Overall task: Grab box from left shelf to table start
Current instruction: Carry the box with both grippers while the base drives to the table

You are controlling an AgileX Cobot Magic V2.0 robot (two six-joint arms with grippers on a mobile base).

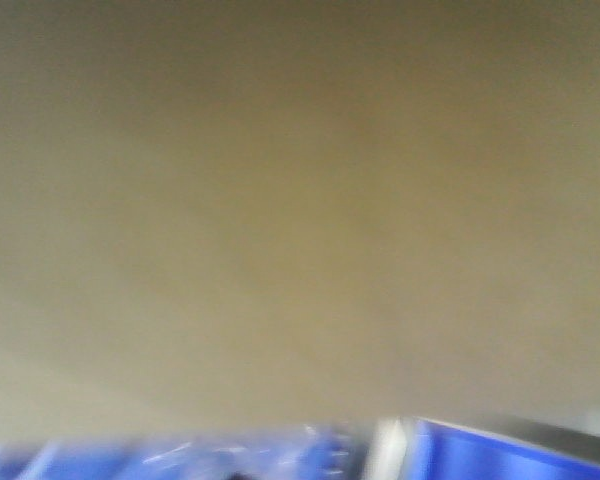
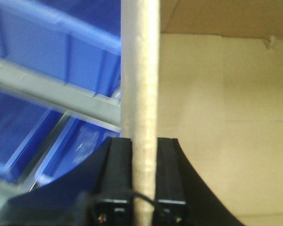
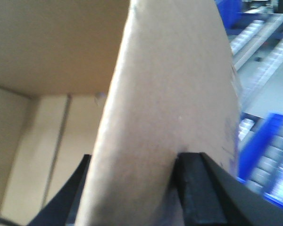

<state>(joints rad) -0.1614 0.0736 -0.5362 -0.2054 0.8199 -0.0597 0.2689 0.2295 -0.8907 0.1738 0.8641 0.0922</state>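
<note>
The brown cardboard box (image 1: pixel 300 220) fills almost the whole front view, very close and blurred. In the left wrist view, my left gripper (image 2: pixel 144 141) is shut on a thin upright edge of the box (image 2: pixel 140 70), with the pale inside of the box to its right. My right gripper (image 3: pixel 139 157) is shut on a broad cardboard wall of the box (image 3: pixel 170 70), one black finger (image 3: pixel 195 188) pressed against each side. A grey metal rail of the shelf (image 2: pixel 52 89) crosses behind the left gripper. The table is out of view.
Blue plastic bins (image 2: pixel 37 47) sit above and below the grey rail, left of the left gripper. More blue bins (image 3: pixel 269 155) and grey racking lie to the right of the right gripper. A blue bin (image 1: pixel 480 455) shows along the bottom of the front view.
</note>
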